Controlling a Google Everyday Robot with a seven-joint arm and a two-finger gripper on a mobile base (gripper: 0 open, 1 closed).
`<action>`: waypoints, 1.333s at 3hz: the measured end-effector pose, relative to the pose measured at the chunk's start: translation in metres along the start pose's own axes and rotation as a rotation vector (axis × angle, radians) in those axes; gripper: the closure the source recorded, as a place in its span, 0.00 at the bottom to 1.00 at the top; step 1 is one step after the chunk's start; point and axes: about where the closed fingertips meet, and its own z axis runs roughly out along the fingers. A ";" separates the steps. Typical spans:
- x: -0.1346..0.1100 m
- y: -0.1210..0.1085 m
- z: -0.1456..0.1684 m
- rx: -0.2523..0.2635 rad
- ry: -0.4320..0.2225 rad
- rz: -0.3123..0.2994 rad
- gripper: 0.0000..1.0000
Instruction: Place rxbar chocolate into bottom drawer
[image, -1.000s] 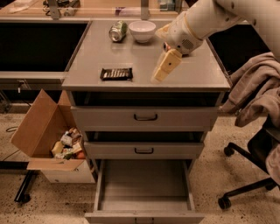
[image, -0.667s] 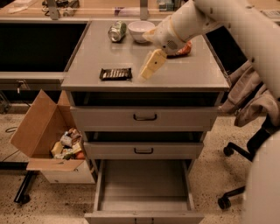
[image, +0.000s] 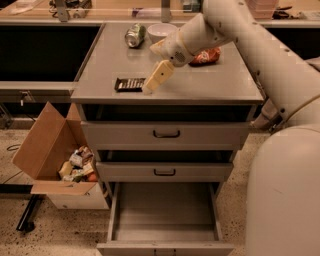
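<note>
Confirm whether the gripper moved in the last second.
Yes. The gripper moved left across the cabinet top, nearing the rxbar chocolate, which stayed put.

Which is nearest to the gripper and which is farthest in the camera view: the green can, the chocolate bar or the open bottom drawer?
The gripper hangs over the front of the cabinet top.
1. Chocolate bar: right beside it, near the front edge.
2. Green can: lying at the back of the top.
3. Bottom drawer: pulled open, far below.
</note>
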 end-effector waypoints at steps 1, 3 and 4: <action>0.006 -0.008 0.023 -0.012 -0.013 0.048 0.00; 0.013 -0.018 0.052 -0.024 -0.006 0.107 0.00; 0.015 -0.022 0.060 -0.029 0.001 0.121 0.00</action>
